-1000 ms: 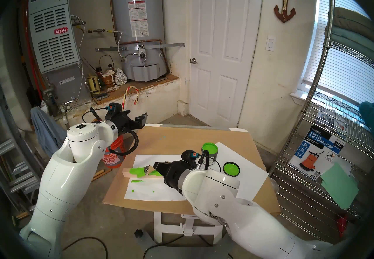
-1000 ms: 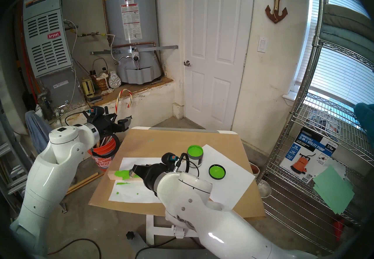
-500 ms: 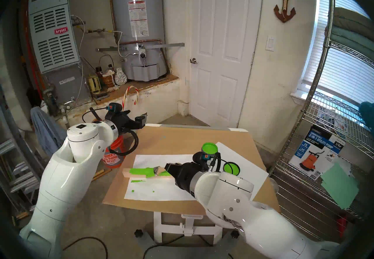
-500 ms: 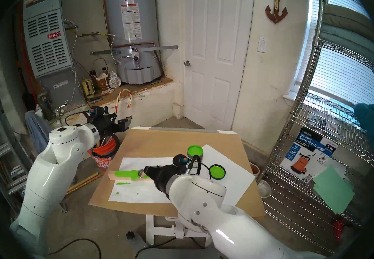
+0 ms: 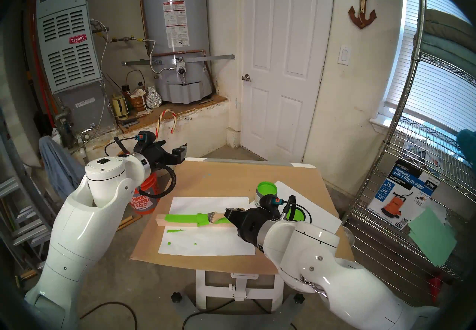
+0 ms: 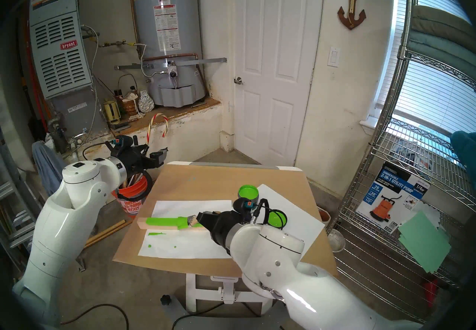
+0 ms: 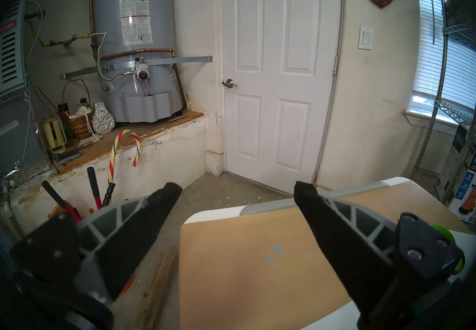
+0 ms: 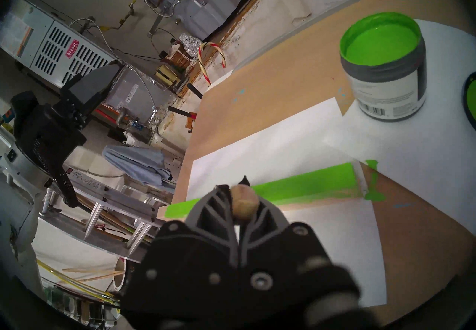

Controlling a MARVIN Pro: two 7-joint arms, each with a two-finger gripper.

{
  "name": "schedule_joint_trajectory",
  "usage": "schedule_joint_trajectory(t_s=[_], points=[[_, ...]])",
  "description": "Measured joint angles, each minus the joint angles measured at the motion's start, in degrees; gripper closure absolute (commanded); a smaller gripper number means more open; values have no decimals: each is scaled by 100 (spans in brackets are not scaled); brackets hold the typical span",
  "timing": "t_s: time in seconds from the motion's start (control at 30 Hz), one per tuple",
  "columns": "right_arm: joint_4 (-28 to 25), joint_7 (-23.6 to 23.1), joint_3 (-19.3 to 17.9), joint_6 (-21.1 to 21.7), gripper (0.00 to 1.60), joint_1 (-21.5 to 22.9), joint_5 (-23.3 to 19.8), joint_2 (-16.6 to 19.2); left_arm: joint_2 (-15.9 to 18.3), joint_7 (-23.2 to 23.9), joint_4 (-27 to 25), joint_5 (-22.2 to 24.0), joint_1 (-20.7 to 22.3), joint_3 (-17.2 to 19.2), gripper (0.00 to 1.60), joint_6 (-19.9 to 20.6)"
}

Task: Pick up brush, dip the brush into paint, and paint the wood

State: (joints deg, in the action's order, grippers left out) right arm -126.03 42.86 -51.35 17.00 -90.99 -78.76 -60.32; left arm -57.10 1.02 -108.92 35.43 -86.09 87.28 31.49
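The wood (image 5: 180,217) is a long pale bar lying across white paper, its top coated bright green (image 8: 309,185) along nearly its whole length. My right gripper (image 5: 228,214) is shut on the brush (image 5: 211,216) by its wooden handle. The green bristles press on the bar's top face near its middle. In the right wrist view the handle's end (image 8: 243,202) pokes out between the closed fingers. The paint (image 5: 266,189) is an open can of lime green standing just behind the right wrist. My left gripper (image 7: 238,190) hangs open and empty beyond the table's far left corner (image 5: 180,153).
A black lid (image 5: 298,214) coated green lies right of the can, partly behind my wrist cable. White paper sheets (image 5: 206,247) with green smears cover the brown table top (image 5: 231,172). An orange bucket (image 5: 144,200) stands left of the table. A wire shelf (image 5: 401,193) is to the right.
My right gripper has dragged the brush to the right along the wood, and more of the green stripe on the bar has come into view. The left arm has not moved.
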Motion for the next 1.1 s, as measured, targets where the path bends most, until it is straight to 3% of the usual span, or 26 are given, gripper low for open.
schedule_joint_trajectory(t_s=[1.1], points=[[-673,-374,-1050,-292,160,-1018,-64,1171,0,0,0,0,0,-2,0,0]])
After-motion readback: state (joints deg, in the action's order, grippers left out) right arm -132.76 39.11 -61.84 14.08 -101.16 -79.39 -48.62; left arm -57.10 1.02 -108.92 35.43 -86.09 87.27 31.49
